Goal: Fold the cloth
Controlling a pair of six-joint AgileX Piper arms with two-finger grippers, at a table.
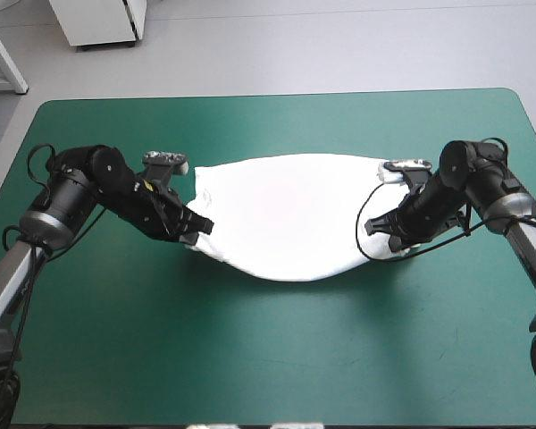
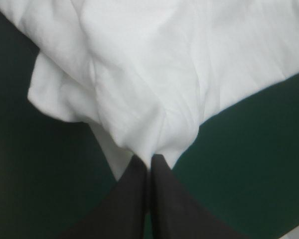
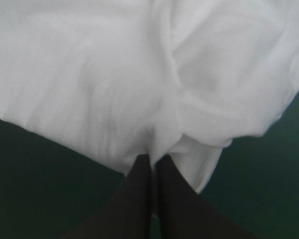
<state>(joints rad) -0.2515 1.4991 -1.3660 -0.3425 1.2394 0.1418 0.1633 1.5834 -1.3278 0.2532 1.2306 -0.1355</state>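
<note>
At the left of the table, the left gripper (image 1: 195, 230) has its black fingers pressed all but together, pinching a bunched fold at the left edge of the T-shirt (image 1: 286, 214). In the left wrist view the fingers (image 2: 137, 191) meet in a pointed arch, and the white fabric (image 2: 164, 74) gathers into creases right at their tips, with the teal-green cover (image 2: 40, 174) showing on both sides.

The T-shirt lies across the middle of the table, spanning between the two grippers. Its far edge is nearly straight, and its near edge bows toward the near side with a shadow under it.

At the right, the right gripper (image 1: 376, 229) likewise pinches the shirt's right edge. In the right wrist view its fingers (image 3: 174, 199) are nearly closed on a fold of the cloth (image 3: 114, 74).
</note>
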